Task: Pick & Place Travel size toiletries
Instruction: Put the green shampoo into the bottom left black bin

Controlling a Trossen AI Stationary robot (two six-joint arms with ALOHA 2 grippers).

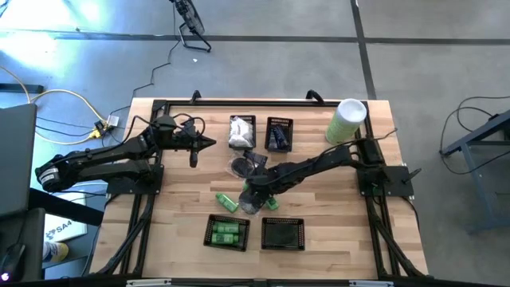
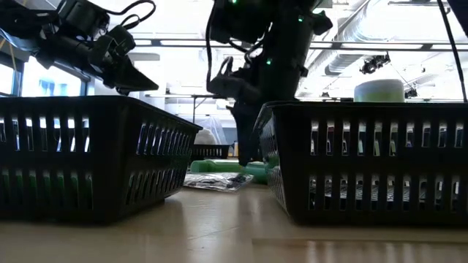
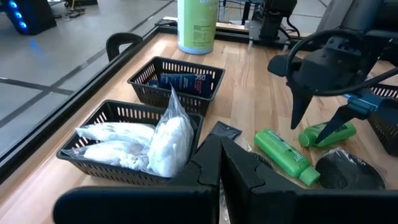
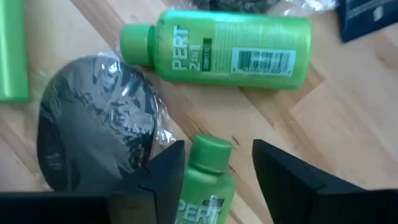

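Near the table's middle: the right gripper [image 4: 214, 165] hangs low over loose toiletries on the bare wood, between the far and near baskets.
Right gripper state: jaws parted, one finger on each side of a small green bottle [image 4: 205, 180]; the cap shows between them and neither pad is seen pressing it, so nothing is held.
Judgement: the straddle suggests a grasp being lined up on this bottle; squeeze not yet made.
Neighbours: a similar green bottle [image 4: 224, 46] lies on its side just beyond; a dark disc in clear wrap [image 4: 93, 118] lies just beside the straddled bottle and could be nudged.
Sorting so far: 4 black mesh baskets; white packets [image 3: 134, 143] fill the far left one [image 1: 241, 131], dark blue pieces [image 3: 181, 82] the far right one [image 1: 279, 134], green bottles [image 1: 225, 233] the near left one [image 1: 227, 233]. The near right basket [image 1: 284, 234] appears to hold nothing green.
Likely destination: the near left basket, like with like.
Left gripper [image 3: 219, 163]: fingers closed together, holding nothing, parked above the table's far left, clear of the work.
Bystander item: tall pale-green cylinder [image 1: 347, 119] at the far right corner.
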